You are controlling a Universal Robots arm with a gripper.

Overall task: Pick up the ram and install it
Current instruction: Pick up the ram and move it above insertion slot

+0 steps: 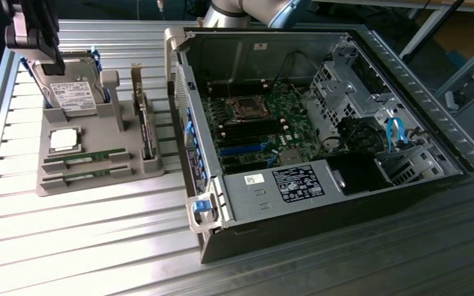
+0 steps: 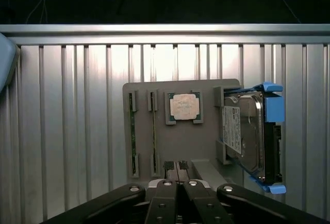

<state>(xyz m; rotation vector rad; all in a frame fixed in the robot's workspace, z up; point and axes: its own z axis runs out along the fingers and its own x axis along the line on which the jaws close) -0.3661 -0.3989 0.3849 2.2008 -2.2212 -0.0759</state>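
My gripper [image 1: 49, 58] is clenched on nothing and hangs above the hard drive [image 1: 72, 95] end of the grey holder [image 1: 97, 185]; the ram [image 1: 84, 157] (two green sticks, side by side in their slots) stands on edge at the holder's opposite end, past the processor [image 1: 64, 140], long axis across the holder's width. The open computer case [image 1: 303, 191] stands on the counter [image 1: 72, 246] just beside the holder, on the exterior view's right.

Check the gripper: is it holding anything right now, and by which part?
Nothing is held. The gripper is shut, fingers together with nothing between them, above the grey tray. Both ram sticks stand in their slots there.
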